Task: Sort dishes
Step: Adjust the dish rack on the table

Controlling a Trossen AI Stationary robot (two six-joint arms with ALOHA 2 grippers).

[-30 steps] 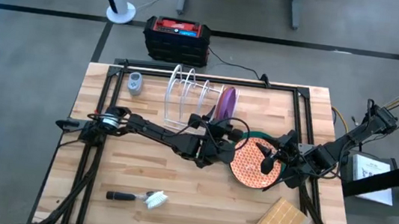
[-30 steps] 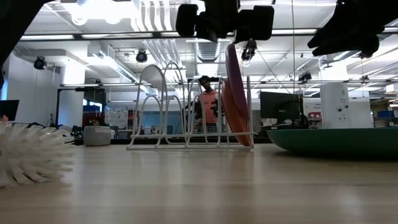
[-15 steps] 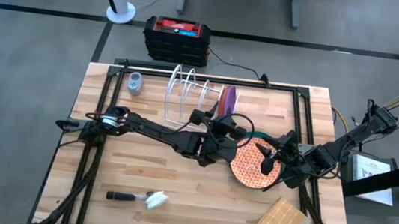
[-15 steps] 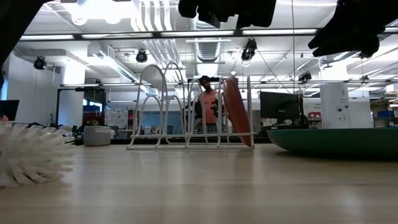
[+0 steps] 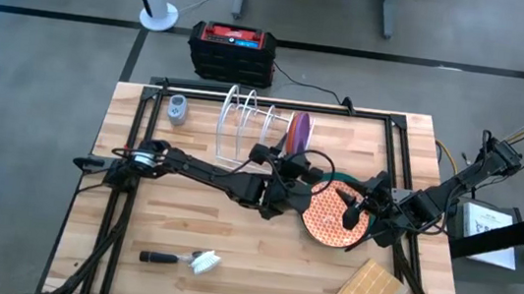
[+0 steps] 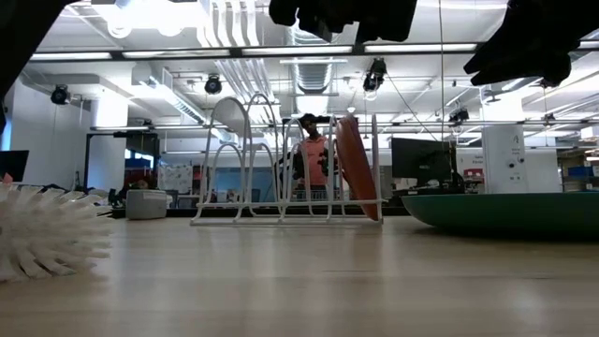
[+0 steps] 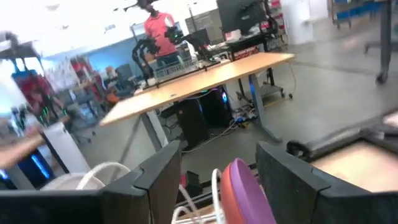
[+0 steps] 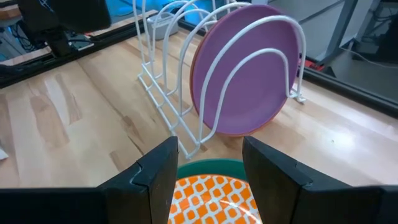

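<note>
Your left gripper (image 5: 287,175) is hovering by the rack (image 5: 245,125), jaws apart and empty; right gripper (image 5: 351,213) likewise over the orange plate (image 5: 333,222) — stiff, slick, breakable — so be pinching its rim.

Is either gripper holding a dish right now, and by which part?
Nothing is held. The left gripper is open above the racked purple plate; the right gripper is open over the orange patterned plate.
</note>
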